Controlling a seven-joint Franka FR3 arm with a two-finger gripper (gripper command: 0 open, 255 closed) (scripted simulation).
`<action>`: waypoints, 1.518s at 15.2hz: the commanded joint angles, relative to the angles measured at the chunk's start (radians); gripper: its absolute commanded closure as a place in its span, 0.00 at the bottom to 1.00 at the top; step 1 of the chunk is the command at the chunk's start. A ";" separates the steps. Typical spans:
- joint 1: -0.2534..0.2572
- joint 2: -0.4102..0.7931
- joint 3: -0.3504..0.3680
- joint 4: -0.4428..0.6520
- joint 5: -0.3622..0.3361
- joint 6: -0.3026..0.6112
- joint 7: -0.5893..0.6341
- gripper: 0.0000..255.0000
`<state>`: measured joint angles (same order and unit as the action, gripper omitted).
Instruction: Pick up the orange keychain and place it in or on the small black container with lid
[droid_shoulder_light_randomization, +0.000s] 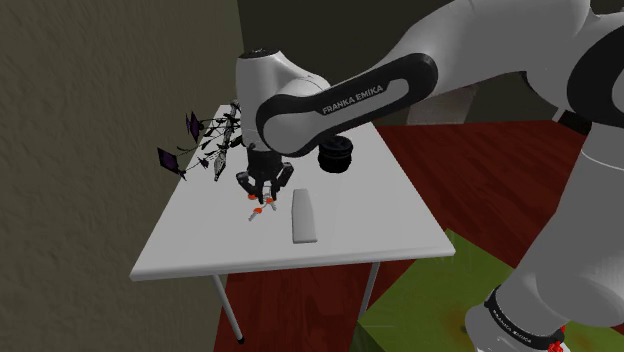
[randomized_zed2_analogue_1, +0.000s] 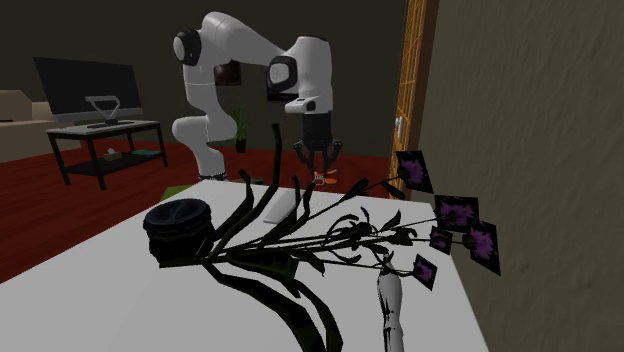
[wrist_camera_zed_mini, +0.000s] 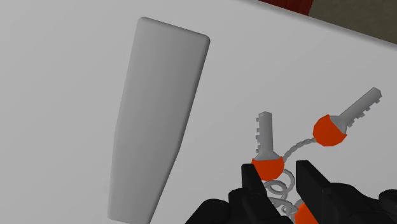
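Low over the white table (droid_shoulder_light_randomization: 380, 215), I am holding my gripper (wrist_camera_zed_mini: 278, 167) with its fingers standing slightly apart, straddling the wire coil of the orange keychain (wrist_camera_zed_mini: 329, 130). The keychain is hanging from the gripper above the tabletop, just beside a long grey slab (wrist_camera_zed_mini: 159, 114). The small black container with lid (droid_shoulder_light_randomization: 337, 155) is sitting farther back, apart from both.

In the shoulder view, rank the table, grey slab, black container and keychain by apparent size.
1. white table
2. grey slab and black container: about alike; the container sits farther off, so no ranking
3. orange keychain, smallest
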<state>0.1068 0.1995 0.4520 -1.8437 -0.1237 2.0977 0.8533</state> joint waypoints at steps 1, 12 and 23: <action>-0.001 -0.012 0.002 0.012 0.007 -0.024 -0.004 1.00; -0.002 -0.042 0.007 0.125 0.027 -0.163 -0.019 1.00; -0.144 -0.124 -0.090 0.052 0.092 -0.156 -0.273 1.00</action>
<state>-0.0234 0.0862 0.3718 -1.7786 -0.0384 1.9380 0.6071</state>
